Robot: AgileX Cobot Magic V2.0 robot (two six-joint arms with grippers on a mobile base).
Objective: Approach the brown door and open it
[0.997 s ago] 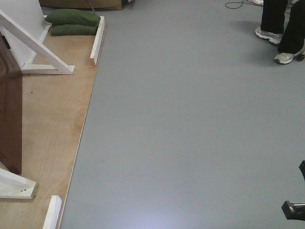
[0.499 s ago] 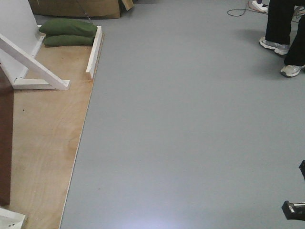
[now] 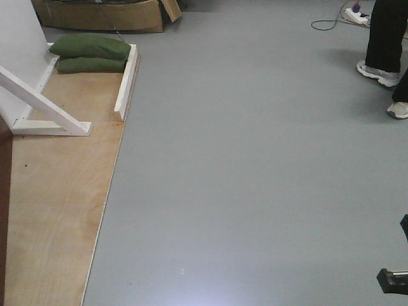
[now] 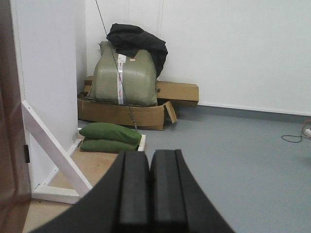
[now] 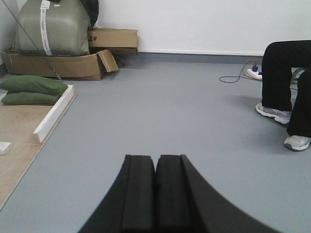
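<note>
The brown door (image 3: pixel 4 210) shows only as a dark reddish strip at the left edge of the front view, standing on the plywood board (image 3: pixel 60 185). In the left wrist view the brown door (image 4: pixel 8 145) fills the left edge beside a white frame. My left gripper (image 4: pixel 149 158) is shut with nothing between its black fingers, pointing down the room past the door. My right gripper (image 5: pixel 156 160) is also shut and empty, over the grey floor, far to the right of the door.
A white diagonal brace (image 3: pixel 41 102) and white edging strip (image 3: pixel 126 80) stand on the board. Green sandbags (image 3: pixel 89 52) lie at its far end, with cardboard boxes (image 3: pixel 102 14) and a grey-green sack (image 4: pixel 124 73) behind. A person's legs (image 3: pixel 386 44) and a cable (image 3: pixel 328 22) are far right.
The view has shifted forward: the door has slid almost out of the left edge, the near white brace foot has left the frame, and the sandbags sit lower.
</note>
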